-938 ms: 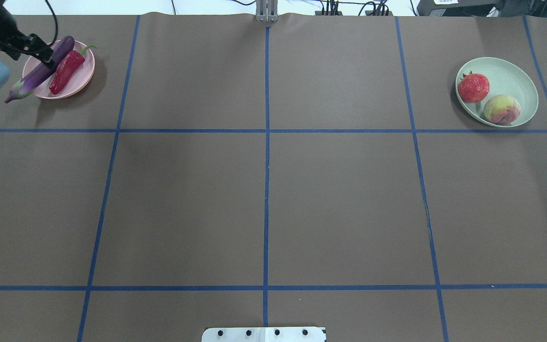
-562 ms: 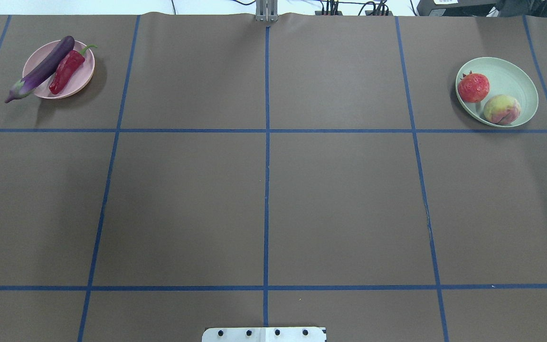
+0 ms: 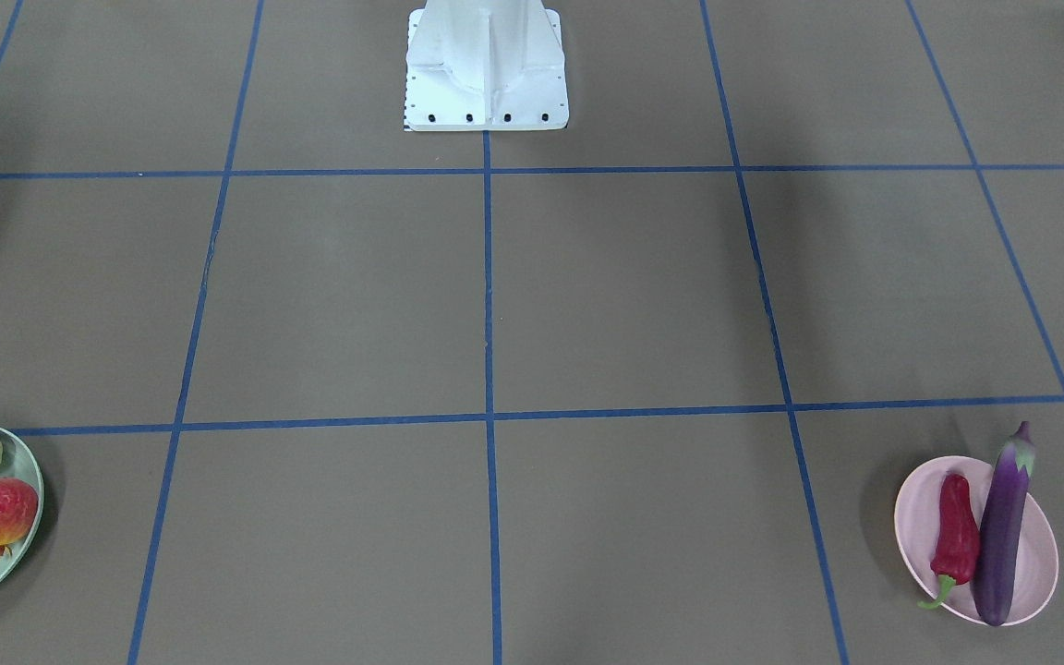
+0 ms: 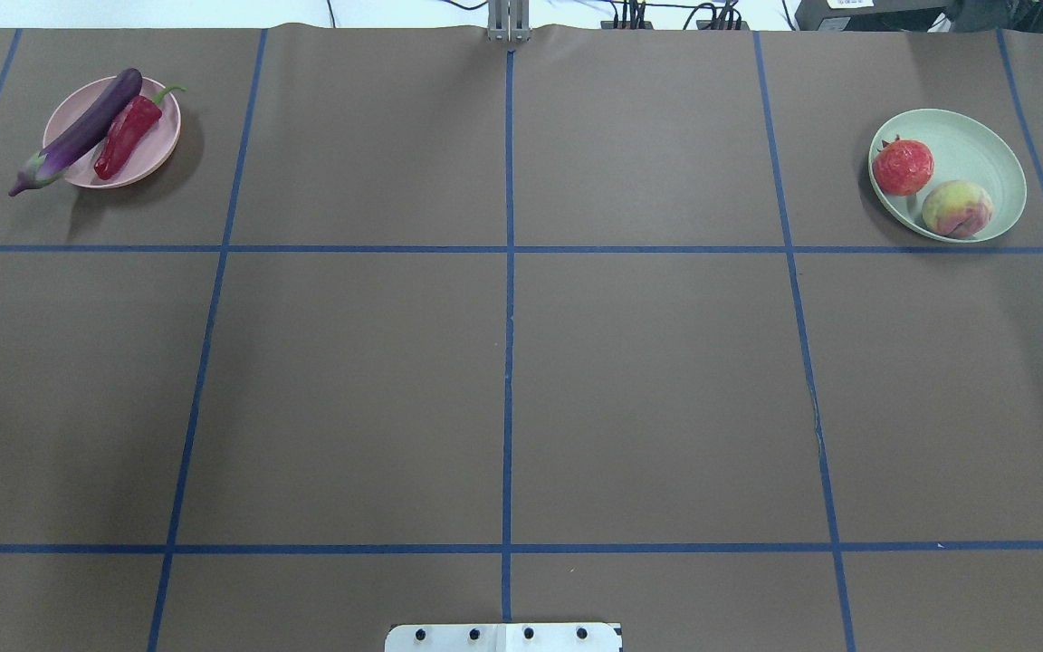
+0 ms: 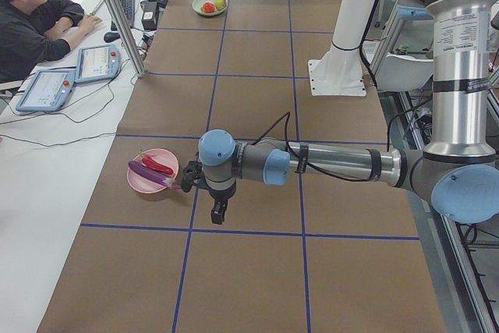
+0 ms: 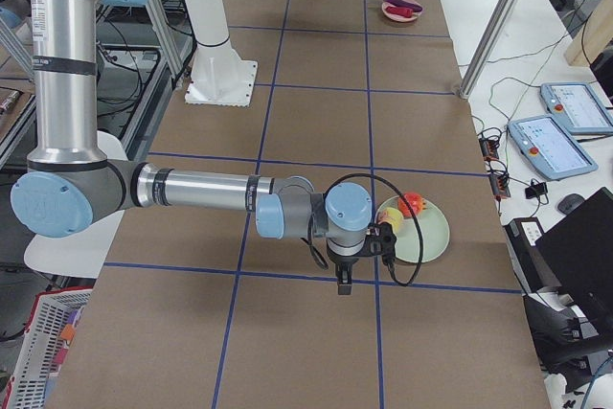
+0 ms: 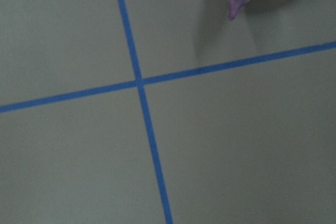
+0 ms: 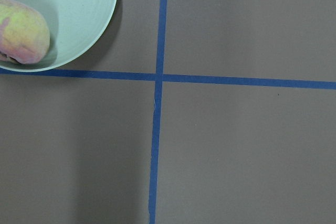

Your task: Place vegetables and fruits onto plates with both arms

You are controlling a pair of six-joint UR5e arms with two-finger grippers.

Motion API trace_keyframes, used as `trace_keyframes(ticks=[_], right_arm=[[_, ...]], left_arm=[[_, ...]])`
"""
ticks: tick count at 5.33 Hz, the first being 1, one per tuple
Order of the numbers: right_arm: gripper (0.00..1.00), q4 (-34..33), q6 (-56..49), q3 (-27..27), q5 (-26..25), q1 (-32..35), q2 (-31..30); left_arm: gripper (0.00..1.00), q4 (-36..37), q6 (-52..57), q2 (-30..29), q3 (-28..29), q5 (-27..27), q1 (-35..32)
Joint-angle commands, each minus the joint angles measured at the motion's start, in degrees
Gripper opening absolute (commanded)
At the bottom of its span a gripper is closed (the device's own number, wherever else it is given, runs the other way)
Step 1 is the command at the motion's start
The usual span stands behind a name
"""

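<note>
The purple eggplant [image 4: 87,127] and red chili pepper [image 4: 126,136] lie on the pink plate [image 4: 164,145] at the far left; the eggplant's cap hangs over the rim. The pomegranate [image 4: 903,167] and peach [image 4: 957,209] sit on the mint green plate [image 4: 983,145] at the far right. My left gripper [image 5: 217,212] shows only in the exterior left view, hanging over the table just beside the pink plate [image 5: 144,181]. My right gripper [image 6: 344,283] shows only in the exterior right view, beside the mint plate [image 6: 431,237]. I cannot tell whether either is open or shut.
The white base block [image 4: 503,637] stands at the near table edge. Blue tape lines [image 4: 508,249] grid the brown table. A metal post [image 4: 508,23] stands at the far edge. An operator [image 5: 31,21] sits with tablets [image 5: 93,64] beyond the table.
My left arm was over the eggplant at the pink plate and has drawn back out of the overhead view to the left. The eggplant stays on the plate.
</note>
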Motion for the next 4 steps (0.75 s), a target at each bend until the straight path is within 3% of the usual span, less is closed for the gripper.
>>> trace_keyframes(ticks=[1, 4], right_arm=[[1.0, 0.0, -0.1, 0.2, 0.0, 0.0, 0.2], [1.0, 0.0, -0.4, 0.4, 0.0, -0.1, 0.3]], left_arm=[[1.0, 0.3, 0.1, 0.7, -0.2, -0.3, -1.9], [1.0, -0.6, 0.3, 1.1, -1.7, -0.4, -2.8]])
